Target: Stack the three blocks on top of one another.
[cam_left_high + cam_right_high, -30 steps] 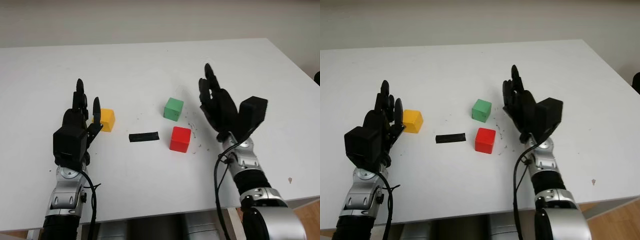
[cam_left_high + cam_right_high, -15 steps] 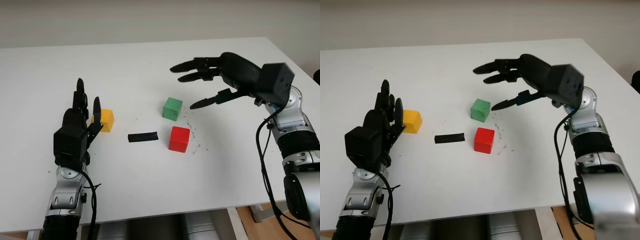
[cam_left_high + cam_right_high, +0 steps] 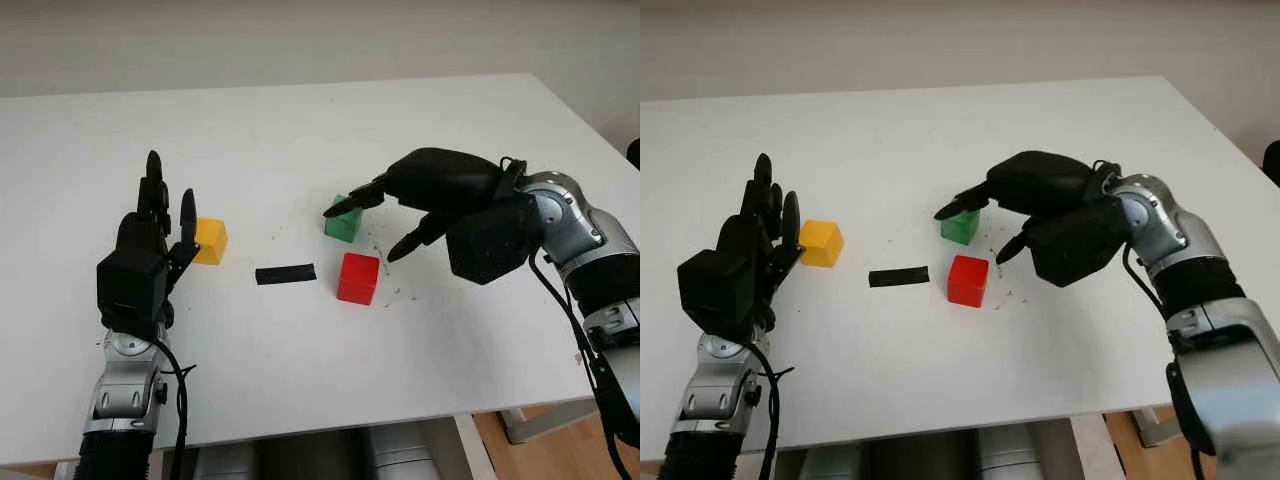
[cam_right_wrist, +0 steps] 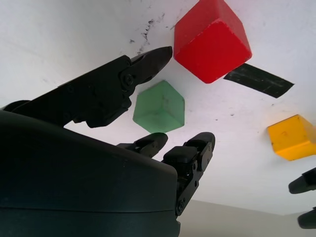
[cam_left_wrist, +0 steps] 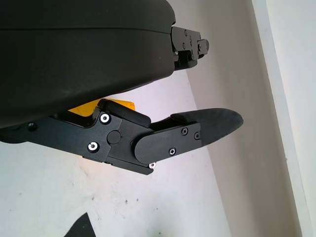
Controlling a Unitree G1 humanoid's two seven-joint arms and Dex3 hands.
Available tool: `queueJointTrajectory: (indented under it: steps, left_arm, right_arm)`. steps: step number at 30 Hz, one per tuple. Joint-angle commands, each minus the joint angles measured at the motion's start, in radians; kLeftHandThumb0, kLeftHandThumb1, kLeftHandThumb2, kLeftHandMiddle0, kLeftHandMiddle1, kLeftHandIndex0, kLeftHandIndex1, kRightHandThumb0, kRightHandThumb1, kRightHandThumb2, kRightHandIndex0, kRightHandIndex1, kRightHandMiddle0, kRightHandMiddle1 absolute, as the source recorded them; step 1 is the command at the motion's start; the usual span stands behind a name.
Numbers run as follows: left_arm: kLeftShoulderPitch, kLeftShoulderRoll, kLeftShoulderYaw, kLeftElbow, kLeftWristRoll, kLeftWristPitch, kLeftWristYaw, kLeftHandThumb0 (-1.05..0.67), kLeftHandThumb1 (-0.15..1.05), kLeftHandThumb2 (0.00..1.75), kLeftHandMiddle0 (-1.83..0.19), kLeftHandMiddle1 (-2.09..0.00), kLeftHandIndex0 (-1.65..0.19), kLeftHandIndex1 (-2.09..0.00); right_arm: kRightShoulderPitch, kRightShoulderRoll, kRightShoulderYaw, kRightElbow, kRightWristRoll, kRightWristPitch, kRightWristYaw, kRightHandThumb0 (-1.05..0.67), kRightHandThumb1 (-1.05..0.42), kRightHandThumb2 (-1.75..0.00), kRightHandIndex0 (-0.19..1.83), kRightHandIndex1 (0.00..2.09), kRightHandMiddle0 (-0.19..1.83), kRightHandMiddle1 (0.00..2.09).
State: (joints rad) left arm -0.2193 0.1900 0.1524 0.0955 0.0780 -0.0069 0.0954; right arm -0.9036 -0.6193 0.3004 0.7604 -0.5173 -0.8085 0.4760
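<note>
A green block (image 3: 344, 226) sits mid-table, with a red block (image 3: 359, 278) just in front of it and a yellow block (image 3: 210, 240) off to the left. My right hand (image 3: 361, 234) is open and hovers low over the green block. Its fingers (image 4: 197, 145) reach past the block's far side and its thumb (image 4: 148, 64) points between the green block (image 4: 159, 107) and the red block (image 4: 212, 39); neither visibly touches. My left hand (image 3: 150, 250) is open and upright just left of the yellow block (image 5: 123, 105).
A short black tape strip (image 3: 286, 273) lies on the white table (image 3: 300, 130) between the yellow and red blocks. The table's right edge runs close behind my right forearm, and the front edge is near both arms.
My right hand has swung from beside the red block, up over the table, then down onto the green block. My left hand has barely shifted.
</note>
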Motion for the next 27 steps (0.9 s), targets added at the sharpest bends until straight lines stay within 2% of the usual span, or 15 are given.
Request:
queueJointTrajectory:
  steps: [1, 10, 16, 27]
  left_arm:
    - [0.005, 0.007, 0.002, -0.018, 0.003, 0.001, -0.002, -0.7, 1.05, 0.68, 0.01, -0.07, 0.0, -0.01]
    - [-0.01, 0.005, 0.005, 0.002, -0.002, -0.007, 0.0, -0.74, 1.05, 0.65, 0.0, -0.07, 0.0, 0.0]
    - [-0.011, 0.007, 0.003, -0.001, 0.001, -0.004, -0.002, -0.72, 1.05, 0.66, 0.0, -0.07, 0.0, 0.0]
    - [-0.01, 0.008, 0.003, -0.007, 0.001, 0.005, -0.003, -0.71, 1.05, 0.66, 0.01, -0.06, 0.01, 0.0]
  right_arm:
    - [0.013, 0.0, 0.014, -0.013, -0.013, -0.009, -0.019, -0.14, -0.8, -0.07, 0.51, 0.07, 0.5, 0.09]
    - [0.041, -0.011, 0.033, -0.053, -0.026, -0.049, -0.083, -0.15, -0.85, -0.06, 0.52, 0.07, 0.5, 0.08]
    - [0.05, -0.052, -0.009, -0.138, 0.001, -0.052, -0.099, -0.19, -0.89, -0.07, 0.51, 0.06, 0.48, 0.07]
    - [0.088, -0.133, -0.061, -0.278, 0.045, -0.072, -0.088, -0.2, -0.84, -0.05, 0.53, 0.07, 0.5, 0.08]
